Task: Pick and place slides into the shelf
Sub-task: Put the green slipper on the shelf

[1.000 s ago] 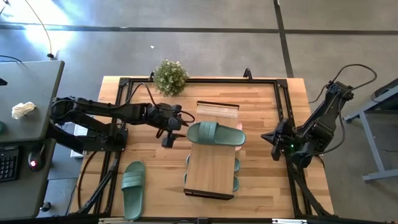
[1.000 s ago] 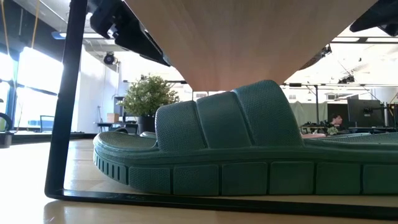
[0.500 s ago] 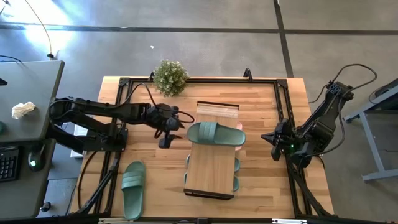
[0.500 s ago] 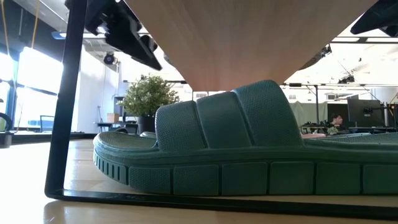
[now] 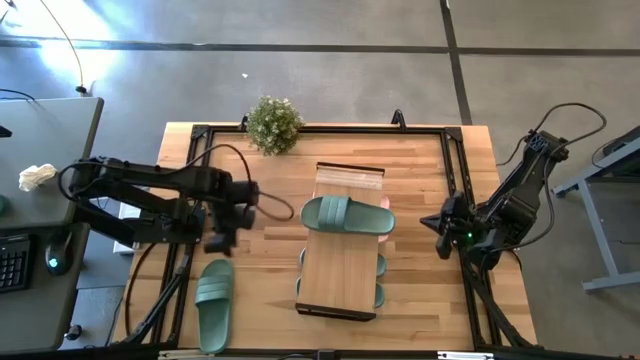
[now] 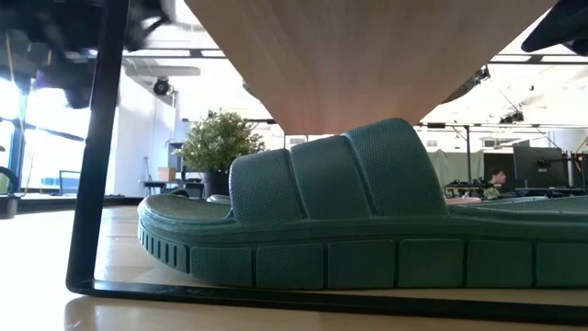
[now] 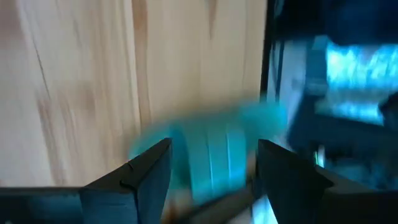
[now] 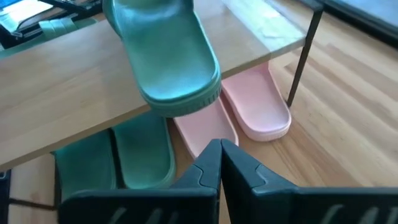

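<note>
My left gripper (image 5: pixel 216 242) hangs open above the table, just beyond the far end of a loose sage green slide (image 5: pixel 213 290) that lies flat near the left near corner. The left wrist view shows that slide (image 7: pixel 211 155) blurred beyond my open gripper (image 7: pixel 211 171). Another green slide (image 5: pixel 346 215) lies crosswise on the shelf's plank top (image 5: pixel 340 265), one end overhanging the plank (image 8: pixel 165 59). Under the plank rest two pink slides (image 8: pixel 255 106) and two green slides (image 8: pixel 143 149). My right gripper (image 5: pixel 437 222) waits shut (image 8: pixel 217 162) at the table's right side.
A small potted plant (image 5: pixel 273 124) stands at the table's far edge, left of the shelf. A dark metal frame (image 5: pixel 190 180) runs around the tabletop. Bare wood lies between the loose slide and the shelf. The low view looks under the plank at a green slide (image 6: pixel 367 211).
My left gripper has swung away from the slide on the shelf top, toward the table's left and near edges, ending close to the loose green slide. It moves fast, blurring in the last frames. The slides and the right arm have stayed put.
</note>
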Robot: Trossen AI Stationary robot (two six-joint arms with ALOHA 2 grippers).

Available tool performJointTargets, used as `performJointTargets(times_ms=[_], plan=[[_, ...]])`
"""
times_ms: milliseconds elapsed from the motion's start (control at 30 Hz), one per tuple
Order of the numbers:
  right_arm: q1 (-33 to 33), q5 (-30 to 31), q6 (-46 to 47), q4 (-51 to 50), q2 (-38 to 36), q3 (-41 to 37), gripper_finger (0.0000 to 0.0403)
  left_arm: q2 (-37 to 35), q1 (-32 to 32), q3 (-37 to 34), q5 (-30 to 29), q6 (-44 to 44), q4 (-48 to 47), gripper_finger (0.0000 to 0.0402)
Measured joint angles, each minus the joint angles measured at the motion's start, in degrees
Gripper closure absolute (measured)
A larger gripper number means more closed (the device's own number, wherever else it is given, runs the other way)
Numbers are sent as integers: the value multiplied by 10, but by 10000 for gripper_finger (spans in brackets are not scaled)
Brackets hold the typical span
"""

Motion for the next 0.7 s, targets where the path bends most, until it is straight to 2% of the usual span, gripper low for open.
performJointTargets(times_ms=[67, 167, 333, 500, 700], plan=[[0, -9, 0, 5, 0, 0, 403, 0, -9, 0, 1, 27, -76, 181], [0, -14, 0, 7, 0, 0, 403, -5, -21, -13, 5, 38, -96, 181], [0, -14, 1, 11, 0, 0, 403, -28, -30, -83, 57, 7, -22, 181], [0, -14, 1, 18, 0, 0, 403, -61, -33, -159, 77, -16, 9, 181], [0, -14, 1, 28, 0, 0, 403, -92, -33, -230, 111, -72, 106, 181]])
